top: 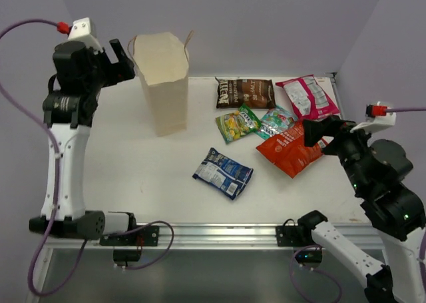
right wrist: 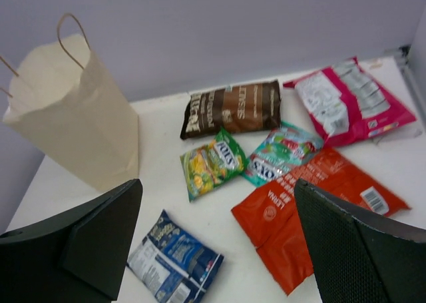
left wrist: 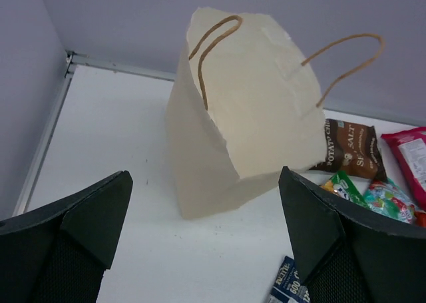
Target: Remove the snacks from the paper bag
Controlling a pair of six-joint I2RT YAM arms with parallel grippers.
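The cream paper bag (top: 162, 83) stands upright at the back left, with string handles (left wrist: 213, 40); it also shows in the right wrist view (right wrist: 73, 113). Six packets lie flat on the table right of it: dark brown (top: 245, 92), pink-and-white (top: 308, 96), yellow-green (top: 237, 123), teal-green (top: 275, 122), orange-red (top: 291, 150) and blue-and-white (top: 223, 172). My left gripper (top: 122, 62) is open and empty, raised left of the bag's top. My right gripper (top: 321, 131) is open and empty, raised over the orange-red packet's right side.
The white table (top: 133, 176) has a raised rim at its left edge (left wrist: 46, 136) and a metal rail along the near edge (top: 219, 233). Purple walls close in the back and sides.
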